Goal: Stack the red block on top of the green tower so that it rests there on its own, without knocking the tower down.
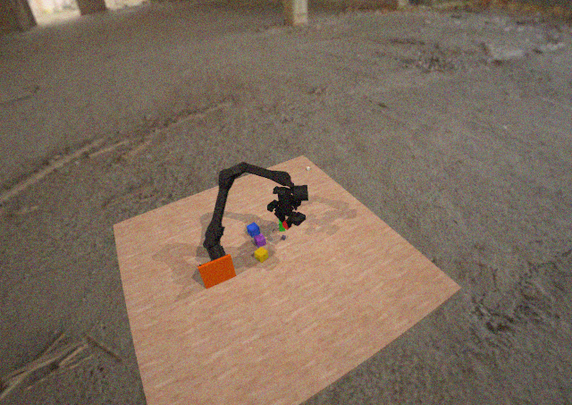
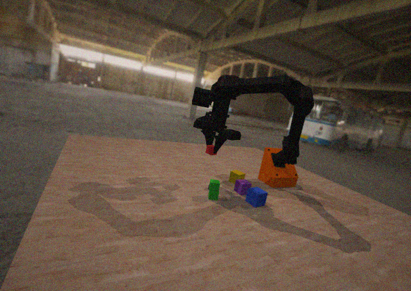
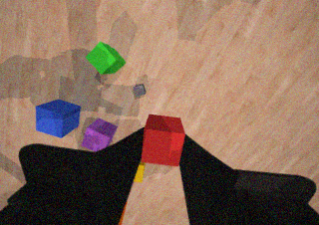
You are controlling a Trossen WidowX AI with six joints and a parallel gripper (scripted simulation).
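Note:
My gripper [image 2: 211, 149] [image 3: 162, 133] is shut on the red block, with one finger on each side of it. The red block [image 1: 284, 225] [image 2: 210, 149] [image 3: 162, 141] hangs well above the table. The green tower [image 1: 281, 226] [image 2: 214, 189] [image 3: 104, 59] stands upright on the table. In the wrist view it is up and to the left of the red block, clear of the fingers. In the top view the red block and the fingers partly cover the tower.
A blue block [image 1: 253, 229] [image 2: 256, 196] [image 3: 58, 118], a purple block [image 1: 259, 240] [image 2: 242, 186] [image 3: 100, 134] and a yellow block [image 1: 261, 254] [image 2: 237, 176] [image 3: 140, 173] lie between the tower and the orange base [image 1: 216, 271] [image 2: 278, 173]. A small grey block [image 1: 283, 237] [image 3: 140, 90] lies near the tower.

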